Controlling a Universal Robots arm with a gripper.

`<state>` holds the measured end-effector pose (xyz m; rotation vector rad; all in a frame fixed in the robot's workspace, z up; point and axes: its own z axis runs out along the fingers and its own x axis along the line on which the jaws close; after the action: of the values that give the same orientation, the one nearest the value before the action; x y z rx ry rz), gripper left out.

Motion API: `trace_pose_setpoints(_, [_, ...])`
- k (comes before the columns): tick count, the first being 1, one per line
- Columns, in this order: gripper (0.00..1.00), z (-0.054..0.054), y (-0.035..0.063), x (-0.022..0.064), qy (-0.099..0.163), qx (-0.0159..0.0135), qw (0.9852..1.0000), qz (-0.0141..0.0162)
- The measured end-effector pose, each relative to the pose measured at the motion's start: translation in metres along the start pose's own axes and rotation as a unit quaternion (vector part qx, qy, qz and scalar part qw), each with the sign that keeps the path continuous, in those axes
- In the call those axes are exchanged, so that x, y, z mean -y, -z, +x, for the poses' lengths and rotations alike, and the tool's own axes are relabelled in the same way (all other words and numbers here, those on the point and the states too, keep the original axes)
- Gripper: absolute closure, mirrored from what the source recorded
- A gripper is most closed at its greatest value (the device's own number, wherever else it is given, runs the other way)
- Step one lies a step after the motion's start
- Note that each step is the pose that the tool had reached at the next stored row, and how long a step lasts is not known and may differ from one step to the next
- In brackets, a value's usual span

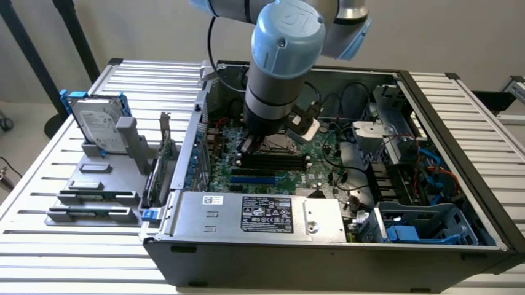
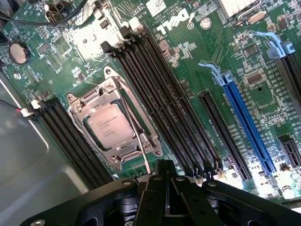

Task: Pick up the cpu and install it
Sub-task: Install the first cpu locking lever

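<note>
Cpu (image 2: 110, 128) is sitting in the socket frame (image 2: 113, 125), at 10 o'clock from your pincer (image 2: 162, 176), which is hanging pinched together, holding nothing. Risk: dropping lower, it's snagging the thin latch lever (image 2: 138, 143) or RAM slots (image 2: 164, 99).

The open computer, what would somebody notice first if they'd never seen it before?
First, the big blue and grey robot arm reaching down into the open computer case. On the green circuit board, the shiny square cpu sits in its metal socket frame, between rows of long black slots. Outside the case, on the exterior view's left, a silver hard drive stands upright in a blue frame.
</note>
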<state>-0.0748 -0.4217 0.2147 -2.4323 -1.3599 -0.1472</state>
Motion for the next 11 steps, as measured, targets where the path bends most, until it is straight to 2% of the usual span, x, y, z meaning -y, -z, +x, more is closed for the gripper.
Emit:
trace_pose_setpoints(3, [0.89, 0.0, 0.0058, 0.0017, 0.0, -0.0001, 1.0, 0.0])
trace_pose_setpoints(9, [0.89, 0.007, 0.0306, 0.0079, 0.0, 0.0001, 1.0, 0.0003])
trace_pose_setpoints(11, [0.89, 0.009, 0.034, 0.006, 0.0, 0.0005, 1.0, 0.0012])
